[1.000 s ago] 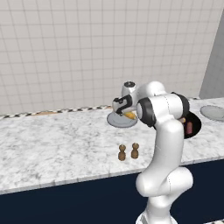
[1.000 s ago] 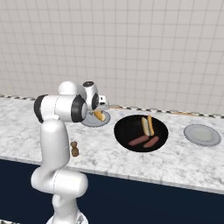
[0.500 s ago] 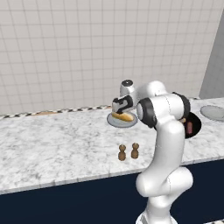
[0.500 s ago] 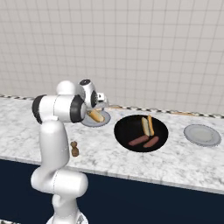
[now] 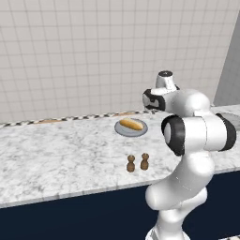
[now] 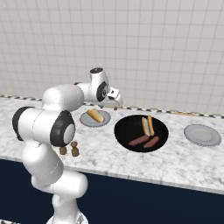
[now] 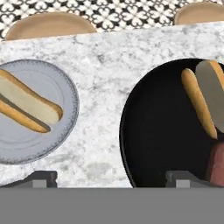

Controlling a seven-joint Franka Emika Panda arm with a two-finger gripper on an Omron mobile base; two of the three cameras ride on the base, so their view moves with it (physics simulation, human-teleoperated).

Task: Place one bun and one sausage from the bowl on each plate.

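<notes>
A bun [image 6: 95, 115] lies on the left grey plate [image 6: 85, 121], which the hand view shows with the bun [image 7: 27, 107] across the plate [image 7: 52, 144]. To its right sits the black bowl [image 6: 127, 130] with one bun [image 6: 147, 125] and two sausages [image 6: 139, 140]. My gripper [image 6: 115, 103] hovers open and empty above the counter between plate and bowl [image 7: 162, 131]. Its fingertips [image 7: 41, 177] stand wide apart in the hand view. A second grey plate [image 6: 202, 134], with nothing on it, lies right of the bowl.
Two small brown shakers [image 5: 138, 162] stand near the counter's front edge, ahead of the bun plate [image 5: 131, 126]. Round wooden boards [image 7: 48, 24] lie along the checkered strip by the tiled wall. The arm's body [image 5: 197, 131] blocks the bowl in the left base view.
The gripper opened and let the bun go onto the left plate. It then lifted and shifted toward the bowl.
</notes>
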